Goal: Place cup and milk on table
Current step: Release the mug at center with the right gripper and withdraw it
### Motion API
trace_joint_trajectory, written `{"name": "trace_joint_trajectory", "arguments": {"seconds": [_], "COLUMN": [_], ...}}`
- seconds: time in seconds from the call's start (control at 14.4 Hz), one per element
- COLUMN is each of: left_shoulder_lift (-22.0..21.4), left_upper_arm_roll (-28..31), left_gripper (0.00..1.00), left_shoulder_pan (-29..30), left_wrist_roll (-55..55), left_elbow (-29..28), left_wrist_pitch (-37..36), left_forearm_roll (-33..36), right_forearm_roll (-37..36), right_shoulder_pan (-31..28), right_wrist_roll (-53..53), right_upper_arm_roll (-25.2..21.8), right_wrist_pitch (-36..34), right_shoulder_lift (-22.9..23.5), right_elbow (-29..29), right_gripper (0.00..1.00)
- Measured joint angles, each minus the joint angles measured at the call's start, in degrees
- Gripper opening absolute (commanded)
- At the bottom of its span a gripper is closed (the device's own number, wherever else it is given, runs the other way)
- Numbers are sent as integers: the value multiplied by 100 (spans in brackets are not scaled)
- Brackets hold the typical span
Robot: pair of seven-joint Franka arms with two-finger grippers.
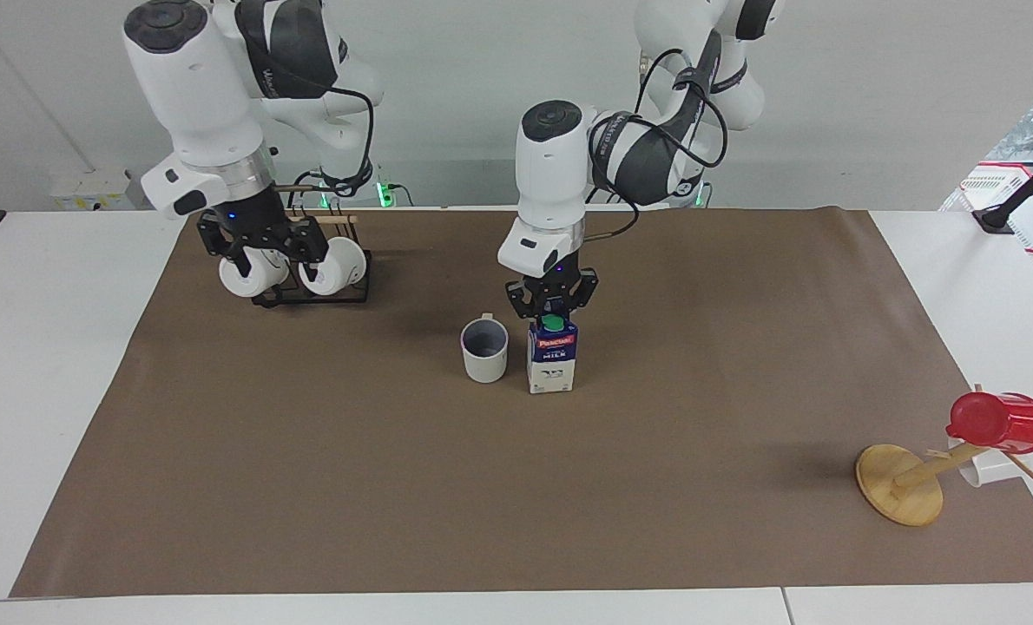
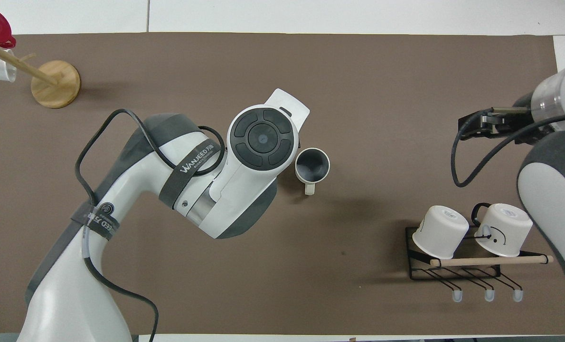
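The cup (image 1: 484, 350) stands upright on the brown sheet of the table (image 1: 569, 486), its handle toward the robots; it also shows in the overhead view (image 2: 312, 165). The milk (image 1: 552, 358) stands beside it, toward the left arm's end of the table. My left gripper (image 1: 552, 305) is shut on the carton's top, around the green cap. In the overhead view the left wrist hides the milk. My right gripper (image 1: 262, 252) is open and empty, raised over the bare sheet, apart from the cup; it also shows in the overhead view (image 2: 477, 127).
A black wire rack (image 1: 308, 295) near the right arm's base holds two white mugs (image 1: 243, 273) with their bottoms showing. A wooden stand (image 1: 898, 483) with a red cup (image 1: 998, 421) is far from the robots, at the left arm's end.
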Motion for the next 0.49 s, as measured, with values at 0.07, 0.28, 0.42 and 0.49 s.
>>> {"name": "trace_joint_trajectory", "arguments": {"seconds": [0.07,0.28,0.42,0.49], "left_shoulder_lift": [-6,-26,-26,-26], "left_upper_arm_roll": [0,0,-3,-4], "left_gripper": [0,93,100,100], "left_shoulder_pan": [0,0,0,0], "left_wrist_roll": [0,0,0,0], "left_elbow": [-11,-43,-81,-102], "left_wrist_pitch": [7,35,41,54], "left_forearm_roll": [0,0,0,0], "right_forearm_roll": [-48,-74,-74,-74], "right_shoulder_pan": [-70,-371,-557,-582], "right_wrist_roll": [0,-159,-273,-294], "right_upper_arm_roll": [-1,-3,-4,-4], "right_wrist_pitch": [-135,-373,-450,-573], "right_shoulder_lift": [-27,-66,-144,-187], "right_elbow": [19,39,93,174], "right_gripper": [100,100,100,100]}}
